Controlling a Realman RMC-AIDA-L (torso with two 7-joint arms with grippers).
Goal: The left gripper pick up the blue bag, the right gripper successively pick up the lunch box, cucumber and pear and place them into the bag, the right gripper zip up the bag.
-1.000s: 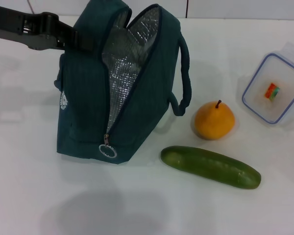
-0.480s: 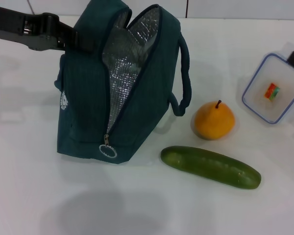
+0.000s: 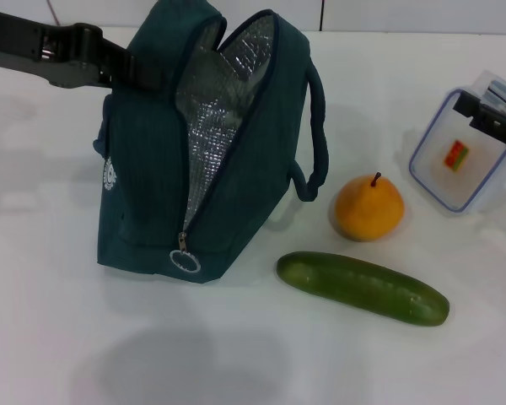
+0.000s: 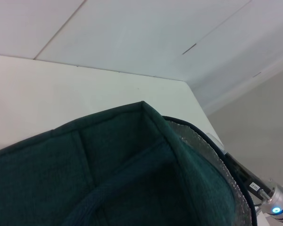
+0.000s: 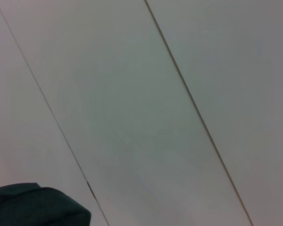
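My left gripper (image 3: pixel 126 67) clamps the blue bag (image 3: pixel 198 143) by its upper left edge, holding it upright on the counter (image 3: pixel 59 337) with its foil-lined mouth gaping. My right gripper (image 3: pixel 489 114) sits at the far-right edge, closed on the lunch box (image 3: pixel 455 160), which is tilted with its lid facing the bag. The pear (image 3: pixel 368 207) stands just right of the bag's handle; the cucumber (image 3: pixel 363 288) lies near it, in front. Bare counter lies between the lunch box and the bag's mouth.
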